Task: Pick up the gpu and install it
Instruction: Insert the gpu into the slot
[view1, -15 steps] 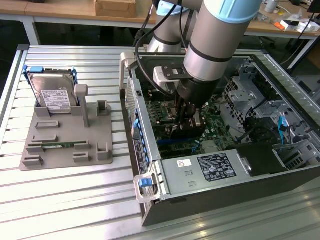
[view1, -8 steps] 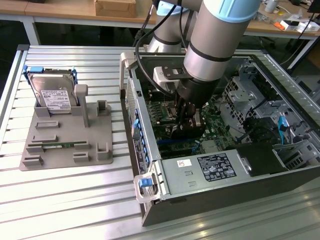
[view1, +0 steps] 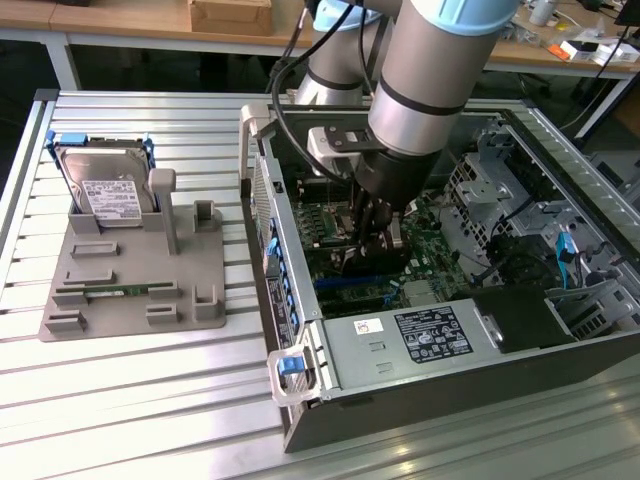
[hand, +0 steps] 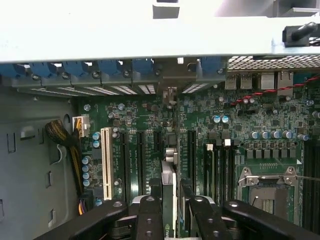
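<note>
From the exterior view I get even overhead light — soft streaks of glare on the slatted bench (view1: 150, 390). At the wrist, the case rim (hand: 150, 30) is blown out white, the motherboard (hand: 240, 150) dimmer but sharp — the near black linkage slightly soft.

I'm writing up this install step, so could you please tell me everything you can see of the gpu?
The gpu is a thin dark card seen edge-on, held upright between the fingers of the gripper. Its silver bracket end points toward the case's rear slot openings. It stands over the green motherboard, lined up along the black expansion slots, inside the open computer case. In the exterior view it shows as a dark slab under the gripper. Whether it is seated cannot be told.
</note>
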